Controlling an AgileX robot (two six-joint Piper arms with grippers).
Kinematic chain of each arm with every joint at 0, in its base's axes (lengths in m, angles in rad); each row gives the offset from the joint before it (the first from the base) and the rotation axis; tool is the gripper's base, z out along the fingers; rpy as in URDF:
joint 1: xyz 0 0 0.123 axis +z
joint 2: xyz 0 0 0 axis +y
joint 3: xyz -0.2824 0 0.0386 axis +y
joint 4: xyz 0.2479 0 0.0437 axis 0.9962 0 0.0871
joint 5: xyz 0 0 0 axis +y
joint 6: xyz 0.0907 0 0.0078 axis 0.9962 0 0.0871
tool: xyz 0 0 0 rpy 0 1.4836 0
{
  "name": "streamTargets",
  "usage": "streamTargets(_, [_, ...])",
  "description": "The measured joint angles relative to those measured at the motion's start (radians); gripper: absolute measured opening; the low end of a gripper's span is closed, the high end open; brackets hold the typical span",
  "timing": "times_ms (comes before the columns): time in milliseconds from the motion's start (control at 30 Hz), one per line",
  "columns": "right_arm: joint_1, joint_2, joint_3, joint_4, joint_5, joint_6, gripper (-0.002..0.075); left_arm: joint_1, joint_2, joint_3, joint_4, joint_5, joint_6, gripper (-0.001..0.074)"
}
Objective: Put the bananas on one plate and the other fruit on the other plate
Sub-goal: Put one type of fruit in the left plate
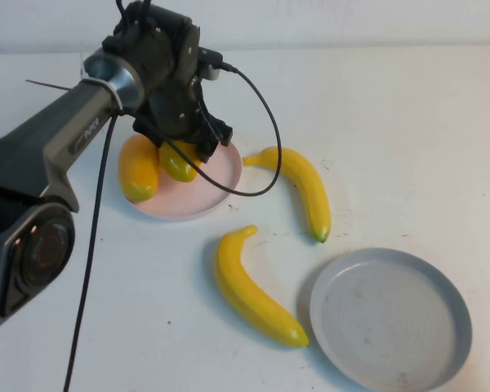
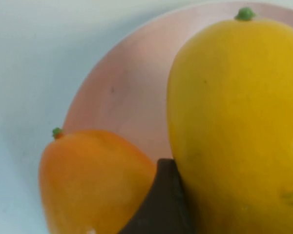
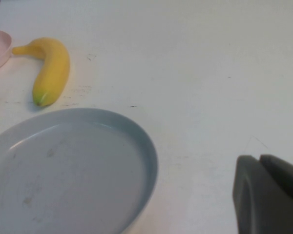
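Two mangoes lie on the pale pink plate [image 1: 219,175]. The orange one [image 1: 139,167] rests on its left rim. My left gripper [image 1: 184,149] is open around the yellow-green one [image 1: 178,162] over the plate; a dark finger [image 2: 161,204] is at its side [image 2: 239,122], next to the orange mango [image 2: 93,180]. Two bananas lie on the table: one [image 1: 306,189] to the right of the pink plate, one [image 1: 253,290] in front of it. The grey-blue plate [image 1: 392,318] sits bare at the front right. My right gripper [image 3: 266,195] is shut and hangs over the table beside that plate [image 3: 63,170].
The left arm's black cable [image 1: 265,131] loops over the pink plate's right rim toward the far banana [image 3: 51,68]. The left arm's black joint juts in at the left edge. White table stretches behind and to the right of the plates.
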Motion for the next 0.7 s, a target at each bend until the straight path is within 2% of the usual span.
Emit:
streamTargets(200, [0.000,0.000,0.000,0.000,0.000,0.000,-0.0016,0.000,0.001,0.018,-0.022,-0.011,0.000,0.0666])
streamTargets(500, [0.000,0.000,0.000,0.000,0.000,0.000,-0.0016,-0.002,-0.030,-0.026,-0.139,0.052,0.000,0.0657])
streamTargets(567, [0.000,0.000,0.000,0.000,0.000,0.000,-0.0016,-0.006,-0.060,-0.036,-0.139,0.060,0.011,0.0606])
streamTargets(633, [0.000,0.000,0.000,0.000,0.000,0.000,-0.0016,-0.010,-0.107,-0.040,-0.141,0.063,0.029,0.0507])
streamTargets(700, [0.000,0.000,0.000,0.000,0.000,0.000,-0.0016,-0.012,-0.163,-0.041,-0.149,0.070,0.036,0.0344])
